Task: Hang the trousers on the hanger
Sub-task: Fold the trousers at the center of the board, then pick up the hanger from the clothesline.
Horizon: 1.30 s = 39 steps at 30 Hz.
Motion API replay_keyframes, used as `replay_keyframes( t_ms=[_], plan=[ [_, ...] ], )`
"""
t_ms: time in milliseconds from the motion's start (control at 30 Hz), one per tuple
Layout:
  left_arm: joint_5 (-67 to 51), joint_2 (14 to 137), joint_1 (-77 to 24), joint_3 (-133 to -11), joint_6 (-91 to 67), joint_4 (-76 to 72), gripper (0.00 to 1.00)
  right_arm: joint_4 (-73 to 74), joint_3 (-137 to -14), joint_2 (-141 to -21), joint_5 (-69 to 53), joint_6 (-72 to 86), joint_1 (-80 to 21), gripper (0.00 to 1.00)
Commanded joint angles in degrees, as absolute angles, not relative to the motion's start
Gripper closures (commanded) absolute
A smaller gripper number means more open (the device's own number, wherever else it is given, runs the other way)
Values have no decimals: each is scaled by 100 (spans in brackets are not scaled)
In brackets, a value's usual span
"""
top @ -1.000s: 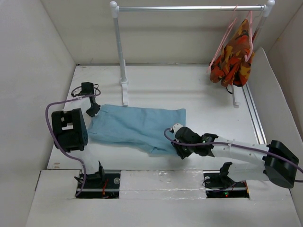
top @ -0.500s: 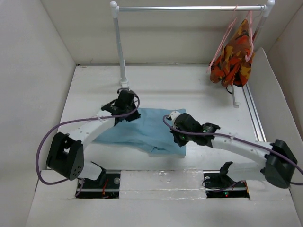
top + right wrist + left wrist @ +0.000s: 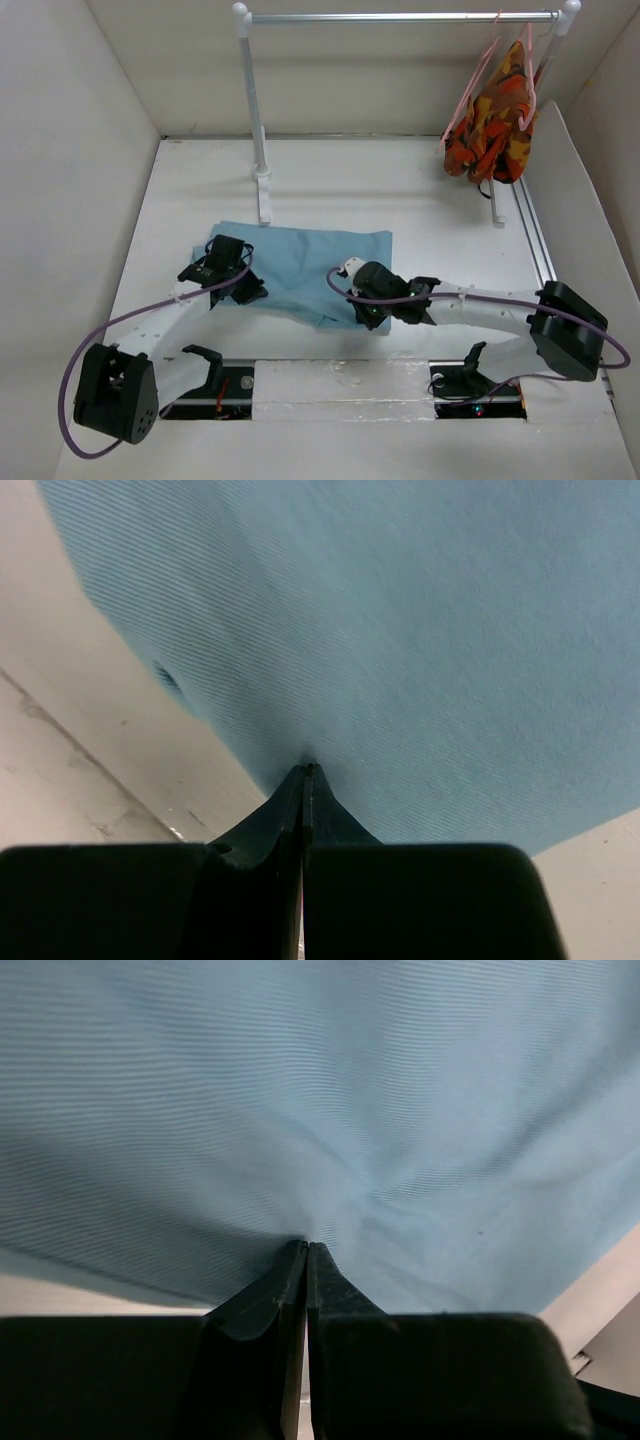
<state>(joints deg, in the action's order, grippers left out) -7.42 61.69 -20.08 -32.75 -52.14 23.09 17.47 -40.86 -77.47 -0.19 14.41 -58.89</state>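
- The trousers lie flat on the worktop, folded into a long band that runs left to right in front of the rail. They sit between my two arms, so each arm can reach one end of the near edge.
- My left claw is closed tight on the near left edge. The fingers meet with no gap, and creases in the cloth fan out from the tips. I read that as a pinch of fabric caught between them, not a mere touch.
- My right claw is closed the same way on the near right corner. Blue cloth spreads out from the very tips, with bare worktop to the left of it. The bite looks thin, right at the hem, so I judge it the weaker hold.
- I grip at two well-separated points because the cloth is soft and far bigger than either claw. One pinch would let it bunch and droop, while two can lift it as a spread sheet.
- Both claws come in low from the near side, so the far edge rests on the worktop and can trail when I lift.
- The hanger is up on the rail at the far right, just beside the patterned garment and well apart from the trousers. Nothing is draped on it yet.
- The task seems to be at its start. The cloth is gripped but not lifted, and the carry to the hanger is yet to do.
- The main risk, as I see it, is the right hem slipping out once the weight comes on.
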Motion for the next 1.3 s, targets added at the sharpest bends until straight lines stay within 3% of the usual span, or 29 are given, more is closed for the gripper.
replay_keyframes(
  t_ms=[0, 167, 400, 433, 533, 567, 733, 767, 1000, 1133, 1267],
  plan=[
    [-888, 5968, -1784, -2883, -5396, 2935, 100, 1547, -3762, -7699, 167, 1643, -5915, 100],
    [-888, 5880, -1723, -2935, -5318, 2944, 100, 1862, -3761, -7612, 307, 1688, -5915, 99],
    [-353, 5696, -2133, -4402, -4729, 3437, 100, 2873, -4499, -6725, 580, 1494, -5915, 72],
    [-273, 5704, -2214, -4569, -4694, 3454, 100, 2883, -4483, -6671, 606, 1503, -5915, 72],
    [-570, 6089, -2443, -4878, -4588, 3305, 100, 2874, -4237, -6592, 765, 1705, -5722, 97],
    [-606, 6204, -2591, -4869, -4614, 3087, 100, 2813, -4141, -6592, 747, 1749, -5574, 100],
    [-335, 7134, -3882, -5027, -4860, 2532, 100, 2338, -3263, -6513, 554, 2346, -5484, 100],
    [-238, 7406, -4555, -5175, -4826, 2383, 100, 2338, -3052, -6365, 606, 2538, -5545, 100],
    [-62, 8130, -5124, -4835, -4676, 2242, 100, 2607, -3136, -6144, 650, 2436, -5476, 100],
    [-193, 8034, -5124, -4237, -4667, 1926, 100, 3409, -4462, -6038, 773, 1803, -5248, 85],
    [-334, 8077, -5124, -3753, -4623, 1591, 100, 3919, -6193, -6082, 923, 951, -4653, 64]
  ],
)
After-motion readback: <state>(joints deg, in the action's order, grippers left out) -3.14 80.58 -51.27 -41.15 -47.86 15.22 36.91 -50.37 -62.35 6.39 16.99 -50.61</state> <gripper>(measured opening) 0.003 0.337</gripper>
